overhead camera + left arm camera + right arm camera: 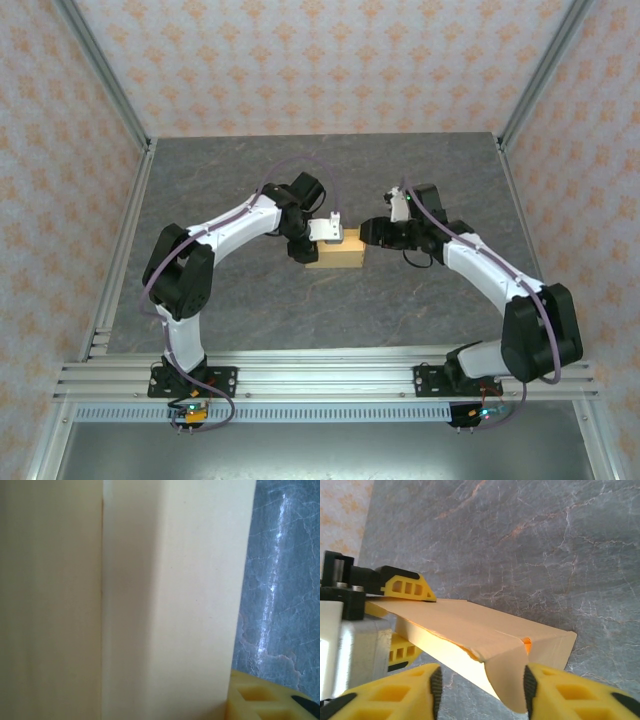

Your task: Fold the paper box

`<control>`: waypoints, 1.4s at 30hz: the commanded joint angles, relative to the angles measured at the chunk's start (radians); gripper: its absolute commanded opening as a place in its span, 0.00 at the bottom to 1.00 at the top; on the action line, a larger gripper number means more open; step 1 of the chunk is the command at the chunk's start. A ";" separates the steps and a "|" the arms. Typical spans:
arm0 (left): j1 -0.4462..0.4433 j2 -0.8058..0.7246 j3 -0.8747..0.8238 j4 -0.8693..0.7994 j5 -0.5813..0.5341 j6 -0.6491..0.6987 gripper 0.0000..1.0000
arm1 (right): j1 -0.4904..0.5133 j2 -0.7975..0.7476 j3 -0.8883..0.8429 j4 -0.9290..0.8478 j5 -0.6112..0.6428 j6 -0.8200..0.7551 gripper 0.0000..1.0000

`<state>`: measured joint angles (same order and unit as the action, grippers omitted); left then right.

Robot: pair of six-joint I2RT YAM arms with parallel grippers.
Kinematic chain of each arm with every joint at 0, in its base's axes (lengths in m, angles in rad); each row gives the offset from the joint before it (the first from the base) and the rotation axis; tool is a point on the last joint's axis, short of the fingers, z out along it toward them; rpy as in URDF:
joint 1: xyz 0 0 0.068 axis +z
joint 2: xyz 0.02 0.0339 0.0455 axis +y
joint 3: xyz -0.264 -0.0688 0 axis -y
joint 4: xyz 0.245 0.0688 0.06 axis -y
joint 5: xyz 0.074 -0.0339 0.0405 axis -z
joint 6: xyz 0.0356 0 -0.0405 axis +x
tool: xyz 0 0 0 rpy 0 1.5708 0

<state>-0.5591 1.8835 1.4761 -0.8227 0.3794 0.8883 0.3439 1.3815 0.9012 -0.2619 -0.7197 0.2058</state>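
Overhead, the paper box [337, 256] lies near the middle of the frame on the grey marbled table [230, 170], with the left gripper [327, 233] at its upper left corner and the right gripper [368, 232] at its upper right; the jaws are too small there to read. From the left wrist, the box's pale face [165, 595] takes up the left and centre, and a yellow finger [260, 702] shows at the lower right. From the right wrist, the left gripper [422, 622] at the left edge pinches the box's far end between one finger above and one below. The right gripper [480, 685] at the bottom straddles the near end with jaws parted, table showing between the left-hand finger and the cardboard
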 commanded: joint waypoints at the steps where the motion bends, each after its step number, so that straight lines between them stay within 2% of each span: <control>1: 0.008 0.019 0.016 -0.037 0.026 -0.013 0.48 | 0.025 0.026 0.043 0.007 0.073 -0.024 0.43; 6: 0.008 0.018 0.013 -0.015 0.021 -0.045 0.48 | 0.040 0.063 0.092 -0.027 0.111 -0.021 0.28; 11: 0.007 0.012 0.018 0.012 0.015 -0.079 0.48 | 0.048 0.077 0.112 -0.045 0.136 -0.023 0.23; 19: 0.023 -0.019 -0.006 0.103 0.077 -0.151 0.50 | 0.053 0.098 0.055 -0.004 0.147 -0.012 0.14; 25: 0.039 -0.079 -0.057 0.194 0.110 -0.208 0.53 | 0.057 0.091 0.022 0.024 0.176 -0.012 0.12; 31: 0.061 -0.220 -0.183 0.358 0.089 -0.293 0.57 | 0.059 0.073 0.006 0.044 0.192 -0.005 0.10; 38: 0.077 -0.364 -0.308 0.518 0.109 -0.522 0.60 | 0.071 0.047 0.004 0.046 0.211 0.014 0.10; 42: 0.076 -0.394 -0.399 0.591 0.095 -0.562 0.61 | 0.080 0.043 0.016 0.053 0.216 0.047 0.10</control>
<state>-0.4946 1.5063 1.1255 -0.3489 0.4900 0.4179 0.4137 1.4502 0.9165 -0.2081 -0.5327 0.2264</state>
